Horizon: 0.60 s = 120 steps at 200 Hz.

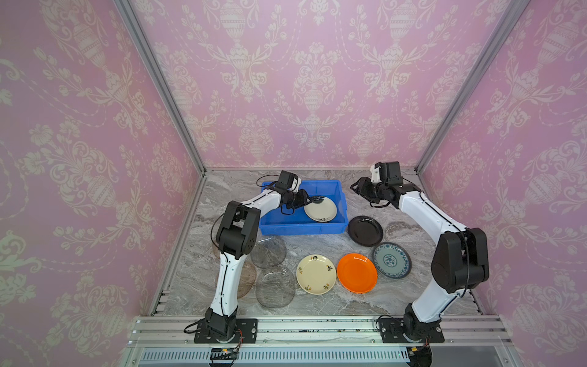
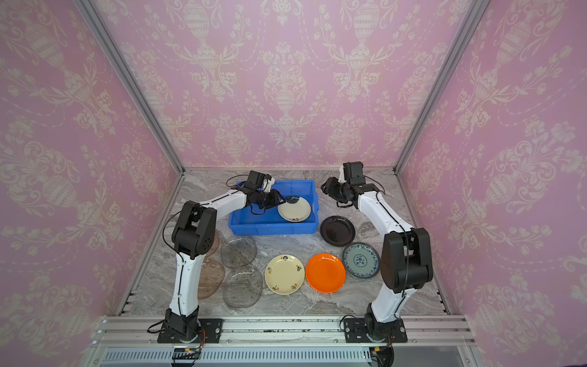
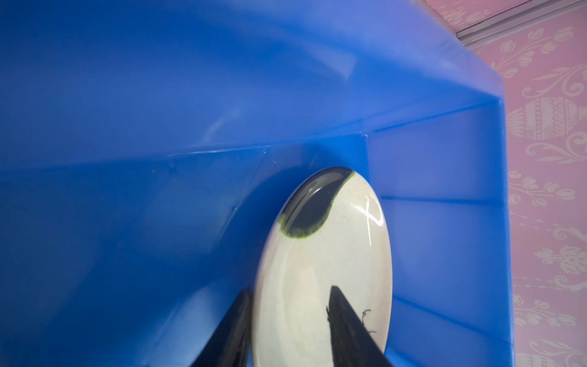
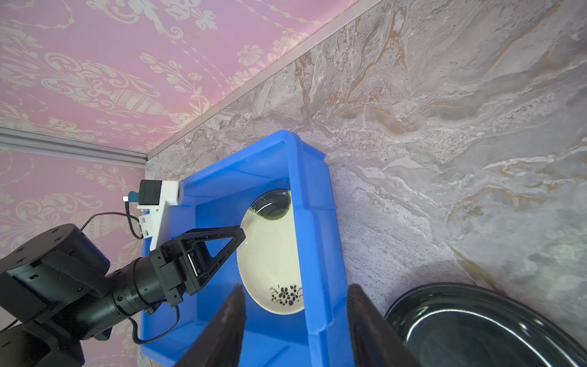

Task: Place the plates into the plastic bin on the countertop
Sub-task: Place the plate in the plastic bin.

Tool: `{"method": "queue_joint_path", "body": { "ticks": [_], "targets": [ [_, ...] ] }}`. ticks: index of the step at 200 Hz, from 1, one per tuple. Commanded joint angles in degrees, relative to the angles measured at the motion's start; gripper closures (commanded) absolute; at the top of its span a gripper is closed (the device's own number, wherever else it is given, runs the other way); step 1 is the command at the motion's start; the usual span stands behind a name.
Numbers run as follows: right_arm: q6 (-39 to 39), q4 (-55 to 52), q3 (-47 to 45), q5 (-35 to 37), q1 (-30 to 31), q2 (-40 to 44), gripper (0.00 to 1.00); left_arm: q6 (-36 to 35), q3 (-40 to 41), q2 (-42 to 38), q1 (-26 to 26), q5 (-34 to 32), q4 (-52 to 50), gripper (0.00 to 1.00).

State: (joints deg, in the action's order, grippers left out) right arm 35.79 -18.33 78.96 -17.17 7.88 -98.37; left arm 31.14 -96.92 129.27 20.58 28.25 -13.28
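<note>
A cream plate (image 1: 320, 208) (image 4: 270, 254) with a dark patch lies tilted in the right end of the blue plastic bin (image 1: 298, 227) (image 3: 158, 127). My left gripper (image 1: 309, 199) (image 3: 290, 287) is open inside the bin, its fingers straddling that plate's near rim. My right gripper (image 1: 354, 187) (image 4: 297, 286) hangs open and empty above the bin's right wall. On the countertop (image 1: 317, 305) lie a black plate (image 1: 365, 231), a blue-and-white plate (image 1: 392, 260), an orange plate (image 1: 357, 272), a second cream plate (image 1: 316, 274), two clear grey plates (image 1: 268, 252) and two amber plates (image 1: 247, 282).
The left arm's elbow (image 1: 236, 232) stands over the clear plates and hides part of them. The bin's left half (image 2: 247, 216) holds no plate. Aluminium rails (image 1: 178, 241) and pink papered walls close in the slab on three sides.
</note>
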Motion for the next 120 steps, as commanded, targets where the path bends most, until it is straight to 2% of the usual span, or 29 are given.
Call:
{"method": "queue_joint_path", "body": {
  "ticks": [1, 26, 54, 71, 82, 109, 120],
  "targets": [
    [-0.96, -0.30, -0.78, -0.30, 0.10, -0.74, 0.46, -3.05, -2.56, 0.86, 0.66, -2.66, -1.88, 0.52],
    [-3.04, -2.24, 0.85, 1.08, 1.37, -1.04, 0.46, -6.35, -5.60, 0.83, 0.61, -4.54, -4.65, 0.43],
    [-5.21, -5.26, 3.99, 5.09, 3.55, -0.37, 0.45, -10.47, -9.30, -0.79, 0.61, -6.69, -9.67, 0.26],
    [-7.04, -5.91, 5.72, 8.60, 5.64, 1.27, 0.43, -13.14, -11.32, -3.98, 0.60, -11.04, -13.99, 0.20],
    [-8.51, -6.40, 7.21, 10.99, 7.58, 2.31, 0.43, -14.90, -11.13, -7.33, 0.52, -15.50, -16.25, 0.01],
    [-12.30, -9.57, 12.97, 13.79, 12.83, 2.40, 0.43, -17.70, -5.91, -17.39, 0.02, -27.63, -18.93, 0.01],
    [-13.08, -10.47, 14.93, 13.18, 14.61, 1.88, 0.44, -19.15, -1.44, -21.48, -0.67, -28.25, -18.05, 0.01]
  ]
}}
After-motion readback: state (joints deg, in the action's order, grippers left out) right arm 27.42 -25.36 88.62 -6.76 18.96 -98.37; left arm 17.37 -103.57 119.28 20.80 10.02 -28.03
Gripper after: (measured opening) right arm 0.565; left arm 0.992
